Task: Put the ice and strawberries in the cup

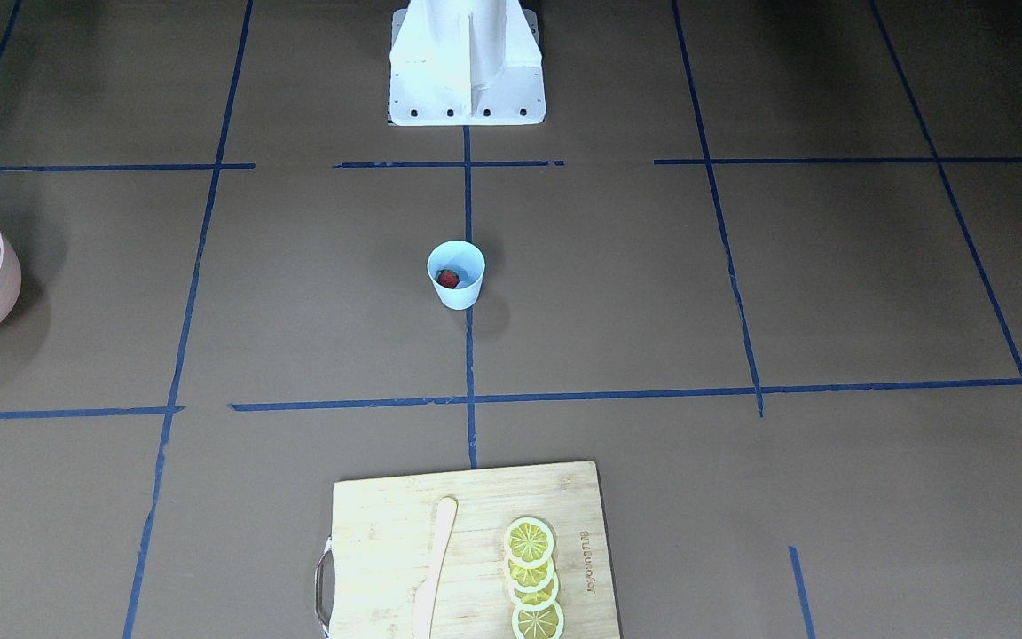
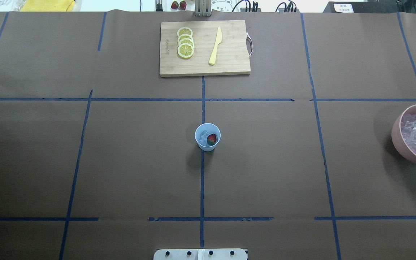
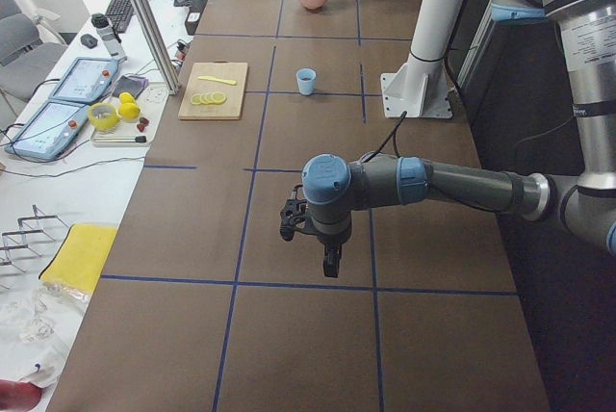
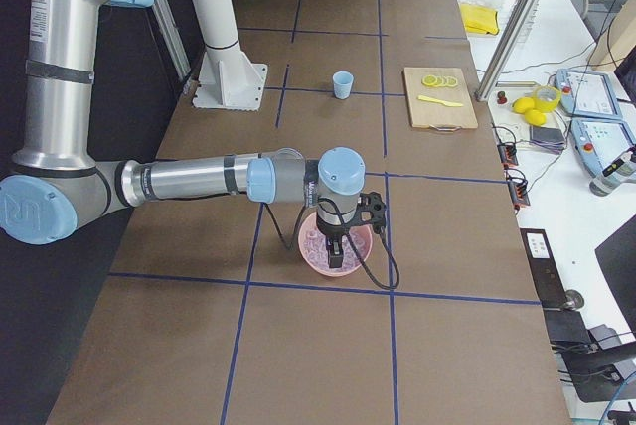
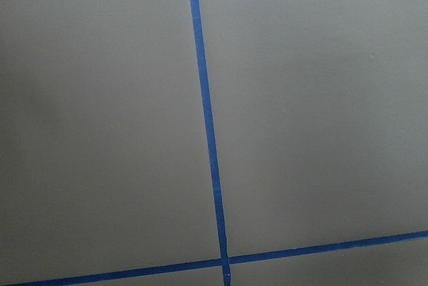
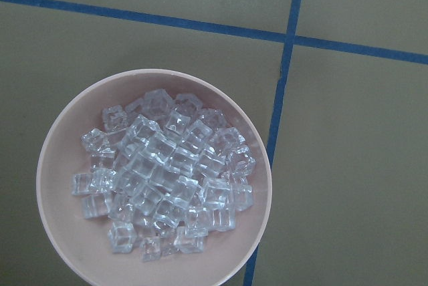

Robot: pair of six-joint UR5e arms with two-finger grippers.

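Note:
The light-blue cup [image 2: 206, 147] stands upright at the table's centre on a blue tape line, also in the front view [image 1: 459, 298]. Inside it lie a red strawberry [image 2: 212, 139] [image 1: 447, 279] and some ice [image 2: 203, 136]. More ice [image 6: 164, 179] fills the pink bowl [image 6: 63, 256] at the table's right end [image 2: 397, 137]. My right gripper [image 4: 335, 259] hangs just above that bowl, and I cannot tell whether it is open or shut. My left gripper [image 3: 330, 266] hovers over bare table far from the cup [image 3: 306, 81]; its state cannot be told either.
A bamboo cutting board [image 2: 229, 61] at the far middle carries several lemon slices [image 2: 185, 42] and a yellow knife [image 2: 215, 46]. The white robot base [image 1: 467, 80] stands at the near edge. Blue tape lines grid the brown table.

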